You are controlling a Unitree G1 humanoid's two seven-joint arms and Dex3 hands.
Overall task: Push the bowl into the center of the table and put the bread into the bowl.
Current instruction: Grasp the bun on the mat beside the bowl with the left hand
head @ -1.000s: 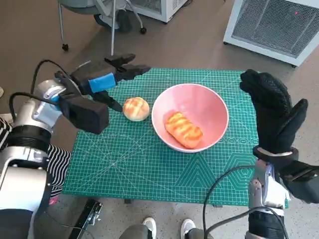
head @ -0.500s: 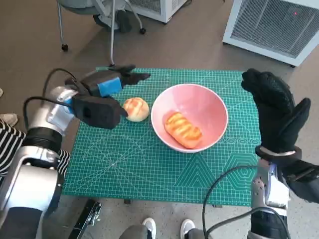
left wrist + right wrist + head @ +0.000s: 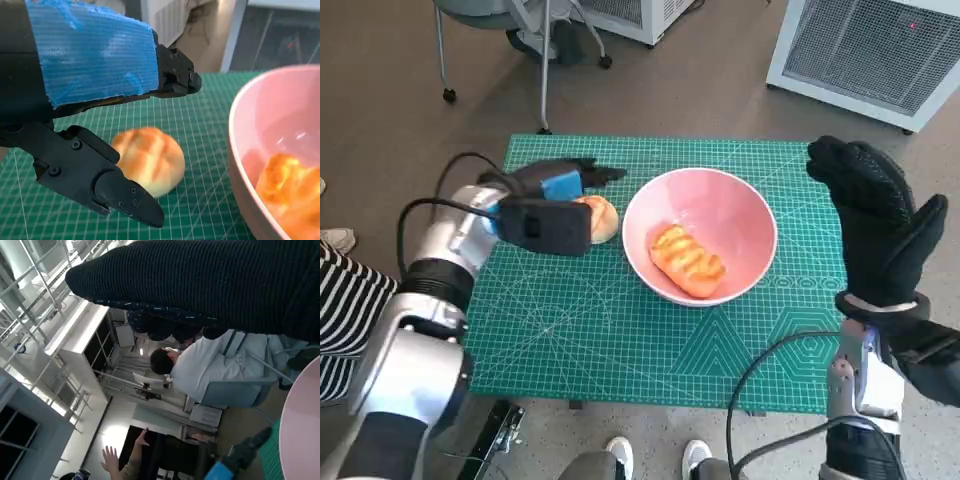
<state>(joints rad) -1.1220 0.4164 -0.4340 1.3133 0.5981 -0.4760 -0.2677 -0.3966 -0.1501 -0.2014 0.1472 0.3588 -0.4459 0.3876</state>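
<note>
Your left robot hand [image 3: 560, 187] open, fingers spread over round golden bread roll [image 3: 149, 160]; left wrist view shows gap, head view hides it. Roll on green gridded surface [image 3: 620, 330] beside pink bowl [image 3: 745, 205] holding striped bread [image 3: 688, 260]. Right robot hand [image 3: 875, 220] raised, open.

This looks like a robotics lab or workshop. A green gridded cutting mat [image 3: 620, 330] covers the small table, white vented equipment cabinets [image 3: 865, 50] stand on the brown floor at the head view's upper right, and a wheeled chair base [image 3: 525, 45] sits upper left. The right wrist view shows metal racking [image 3: 45, 285] and a seated person [image 3: 200, 367].
</note>
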